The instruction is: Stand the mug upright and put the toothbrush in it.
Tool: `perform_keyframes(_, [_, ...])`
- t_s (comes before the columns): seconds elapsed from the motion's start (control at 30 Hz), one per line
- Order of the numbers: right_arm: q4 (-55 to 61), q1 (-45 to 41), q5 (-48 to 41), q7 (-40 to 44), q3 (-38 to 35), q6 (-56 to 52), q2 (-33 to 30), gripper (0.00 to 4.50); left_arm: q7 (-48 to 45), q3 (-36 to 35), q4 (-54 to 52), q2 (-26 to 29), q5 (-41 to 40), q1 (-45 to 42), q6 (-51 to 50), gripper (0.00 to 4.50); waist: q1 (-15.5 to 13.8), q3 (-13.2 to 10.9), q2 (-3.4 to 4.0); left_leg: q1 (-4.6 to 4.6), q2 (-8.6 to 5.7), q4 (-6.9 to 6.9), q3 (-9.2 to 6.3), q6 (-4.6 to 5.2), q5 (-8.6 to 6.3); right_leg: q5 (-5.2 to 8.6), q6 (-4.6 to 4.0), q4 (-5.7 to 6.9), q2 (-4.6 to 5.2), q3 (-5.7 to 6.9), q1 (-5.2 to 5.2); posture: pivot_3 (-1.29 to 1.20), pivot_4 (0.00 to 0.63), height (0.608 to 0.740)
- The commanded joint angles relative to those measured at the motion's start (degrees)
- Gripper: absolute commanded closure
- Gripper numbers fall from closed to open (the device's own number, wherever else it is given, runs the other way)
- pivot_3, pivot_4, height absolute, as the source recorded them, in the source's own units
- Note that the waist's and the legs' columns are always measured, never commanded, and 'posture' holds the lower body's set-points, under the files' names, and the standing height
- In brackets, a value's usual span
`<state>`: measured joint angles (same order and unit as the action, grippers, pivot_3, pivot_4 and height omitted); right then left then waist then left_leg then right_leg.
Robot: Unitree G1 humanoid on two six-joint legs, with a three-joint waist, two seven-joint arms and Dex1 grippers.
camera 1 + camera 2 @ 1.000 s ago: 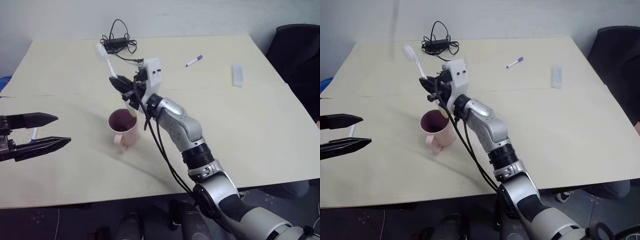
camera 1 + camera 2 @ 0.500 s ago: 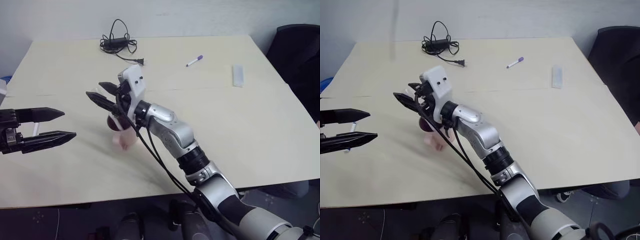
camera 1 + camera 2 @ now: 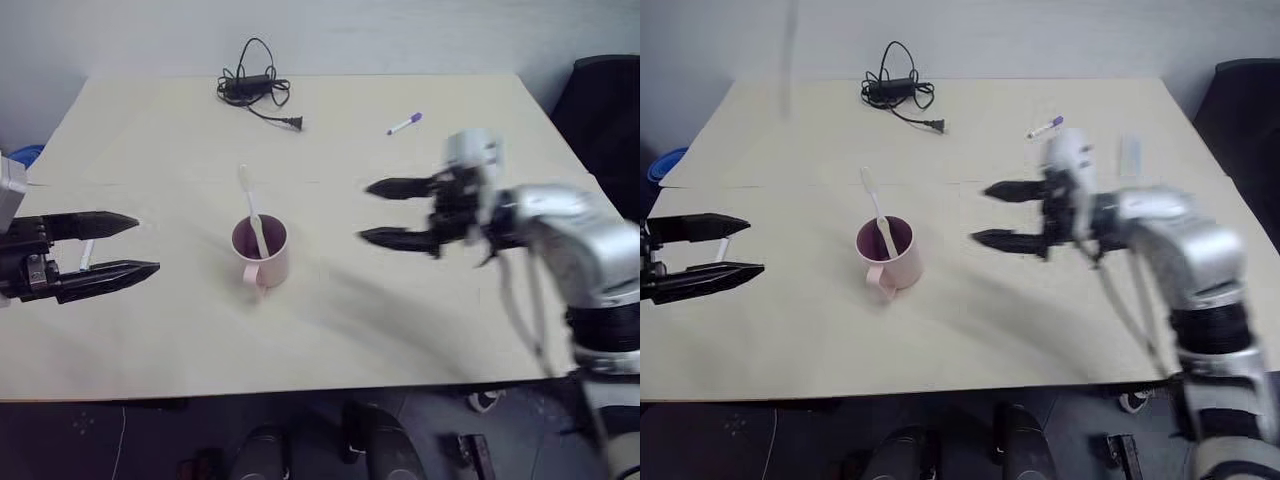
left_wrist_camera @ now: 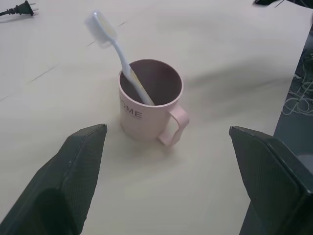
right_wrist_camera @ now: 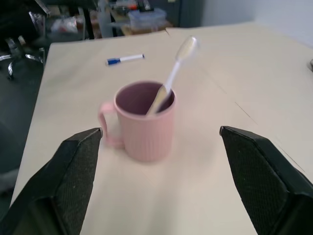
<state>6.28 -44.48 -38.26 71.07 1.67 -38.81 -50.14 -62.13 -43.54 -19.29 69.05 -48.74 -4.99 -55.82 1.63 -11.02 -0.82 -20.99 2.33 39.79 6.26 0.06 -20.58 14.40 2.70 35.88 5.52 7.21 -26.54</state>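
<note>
the pale pink cylindrical mug (image 3: 262, 252) stands upright on the table, handle toward the near edge; the long white toothbrush (image 3: 252, 208) leans inside it, bristle head up.

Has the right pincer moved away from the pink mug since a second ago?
Yes. The right pincer has swung off to the right of the mug, toward the purple-capped marker side.
</note>
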Motion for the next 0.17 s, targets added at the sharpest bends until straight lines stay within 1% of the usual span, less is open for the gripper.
perform_keyframes(0.03, [-4.9,-0.1,2.1,11.7,-0.4,2.9,-7.0,0.49,-2.6,-0.7,0.7,1.6,2.7,0.8,3.7,0.24,0.2,0.0,0.0,0.04,0.01,-0.03,0.07,0.0,0.0,0.0,0.0,-0.01,0.0,-0.02,-0.02,0.0,0.15,0.74])
perform_keyframes(0.1, [-7.8,-1.0,3.2,13.2,-0.7,3.8,-8.3,0.49,-3.9,-0.7,1.2,1.8,4.4,1.7,5.6,0.24,0.2,0.0,0.0,0.23,0.0,-0.14,0.28,-0.01,-0.01,0.02,-0.03,-0.01,0.0,-0.09,-0.02,0.0,0.15,0.74])
perform_keyframes(0.17, [-9.2,-1.9,3.7,13.0,-0.9,3.6,-7.7,0.49,-4.1,-0.4,1.9,1.7,4.3,1.1,6.0,0.24,0.2,0.0,0.0,0.48,0.02,-0.25,0.57,-0.03,-0.01,0.02,-0.04,-0.02,0.02,-0.17,-0.01,0.0,0.15,0.74])
